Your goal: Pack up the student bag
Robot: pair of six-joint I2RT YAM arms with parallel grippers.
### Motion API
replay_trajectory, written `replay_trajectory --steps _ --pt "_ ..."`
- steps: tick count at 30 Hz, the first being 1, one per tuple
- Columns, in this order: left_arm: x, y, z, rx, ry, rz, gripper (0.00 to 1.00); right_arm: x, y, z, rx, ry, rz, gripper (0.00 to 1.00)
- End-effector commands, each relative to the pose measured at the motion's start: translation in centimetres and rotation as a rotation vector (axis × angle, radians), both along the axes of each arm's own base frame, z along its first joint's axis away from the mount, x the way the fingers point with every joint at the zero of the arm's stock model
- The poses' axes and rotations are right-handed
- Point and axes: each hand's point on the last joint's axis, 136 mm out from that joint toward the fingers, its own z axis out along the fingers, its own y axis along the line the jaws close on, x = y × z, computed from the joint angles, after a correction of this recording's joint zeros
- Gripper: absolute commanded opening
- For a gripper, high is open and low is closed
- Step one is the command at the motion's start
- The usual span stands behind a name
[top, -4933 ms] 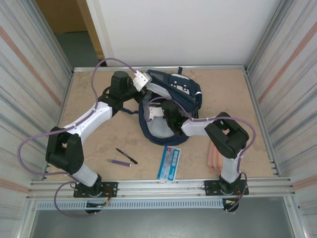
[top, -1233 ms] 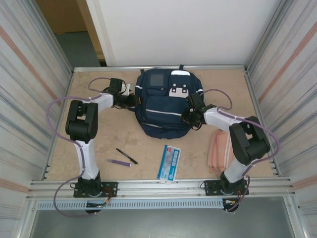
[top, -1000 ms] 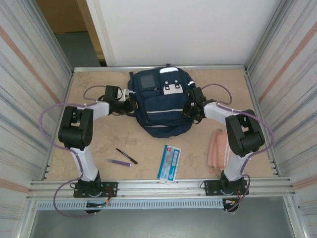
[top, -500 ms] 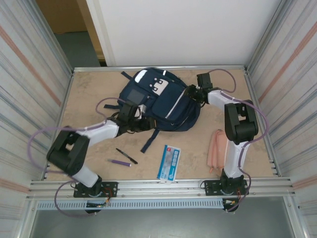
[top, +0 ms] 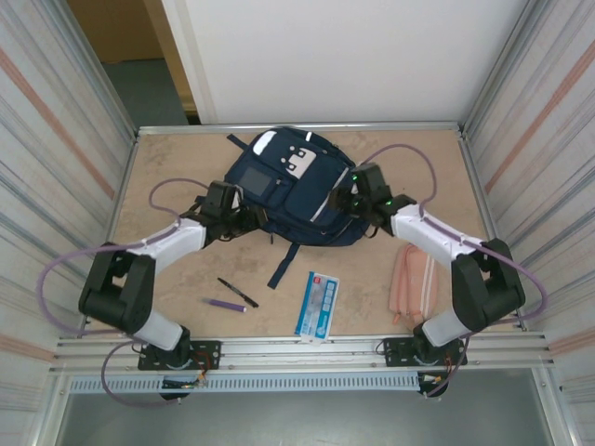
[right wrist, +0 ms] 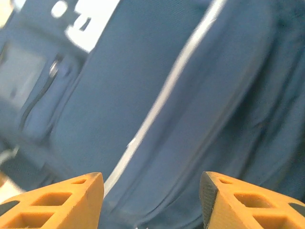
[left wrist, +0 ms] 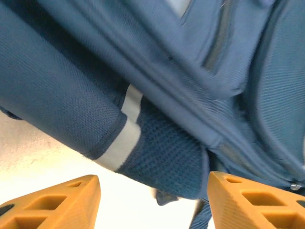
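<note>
Navy-blue fabric backpack (top: 297,190) lay upper centre. Black pen (top: 238,293), purple pen (top: 226,305), blue-white flat pack (top: 317,304) and pink pencil case (top: 412,283) lay outside, lower frame: packing judged unstarted. Left tool (left wrist: 152,186), right tool (right wrist: 151,180): jaws apart, empty.

Tan speckled bench (top: 167,167) with metal rails at its edges. Navy backpack (top: 288,186) lies at the far middle, tilted, one strap trailing toward the near side. Near-left of centre lie a black pen (top: 237,293) and a purple pen (top: 226,305), just beside each other. A blue-and-white flat pack (top: 317,304) lies near centre. A pink pencil case (top: 413,283) lies on the right.
</note>
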Motion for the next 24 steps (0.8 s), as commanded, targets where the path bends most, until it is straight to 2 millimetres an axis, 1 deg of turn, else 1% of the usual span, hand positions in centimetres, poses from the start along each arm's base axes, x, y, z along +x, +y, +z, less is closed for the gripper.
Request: replay_trajectory --steps 1,3,5,7,9,10,11,12,13,14,16,18,20,21,22,24 --pt "1.5 -1.4 1.3 -0.055 -0.030 -0.004 0.61 -2.6 1.0 -0.9 -0.081 -0.003 0.023 0.56" --pt "2.2 -1.6 1.2 -0.064 -0.052 0.004 0.62 -4.2 3.0 -1.9 -0.051 0.026 0.059 0.56" --pt "2.8 -1.6 0.7 -0.040 -0.059 0.017 0.62 -5.1 4.6 -3.3 -0.028 0.054 0.065 0.56" --pt "2.9 -1.7 0.0 -0.020 -0.047 0.027 0.61 -5.3 5.6 -4.4 -0.026 0.078 0.065 0.56" --pt "2.9 -2.0 -0.7 -0.017 -0.035 0.021 0.57 -4.9 5.6 -5.4 -0.059 0.084 0.051 0.56" --pt "3.0 -2.1 -0.8 -0.004 -0.043 0.006 0.54 -4.3 5.3 -5.9 -0.095 0.058 0.044 0.56" --pt "3.1 -1.8 -0.9 0.027 -0.042 0.001 0.47 -3.7 5.0 -6.1 -0.124 0.024 0.045 0.56" --pt "3.1 -1.4 -0.7 0.051 -0.046 0.004 0.37 -3.0 4.7 -6.3 -0.157 -0.003 0.049 0.55" --pt "3.0 -1.0 -0.4 0.074 -0.057 0.005 0.26 -2.0 4.3 -6.5 -0.181 -0.016 0.059 0.54" --pt "2.9 -0.7 0.3 0.084 -0.078 0.005 0.18 -1.1 4.0 -6.5 -0.191 -0.015 0.071 0.53" --pt "2.6 -0.6 1.6 0.087 -0.113 -0.002 0.07 0.6 3.1 -6.3 -0.200 -0.022 0.070 0.52" --pt "2.2 -0.9 2.8 0.063 -0.124 -0.023 0.00 2.3 2.3 -6.0 -0.193 -0.042 0.071 0.52" --pt "1.3 -1.7 3.7 0.029 -0.118 -0.043 0.00 3.8 1.6 -5.6 -0.201 -0.090 0.084 0.51" --pt "0.7 -2.1 3.9 0.026 -0.118 -0.044 0.00 4.4 1.6 -5.3 -0.235 -0.128 0.101 0.51" --pt "0.1 -2.8 4.2 0.028 -0.127 -0.049 0.00 4.8 1.8 -4.8 -0.274 -0.172 0.132 0.52" --pt "-0.7 -4.4 4.9 0.021 -0.152 -0.076 0.00 5.0 2.9 -3.5 -0.281 -0.234 0.204 0.54"
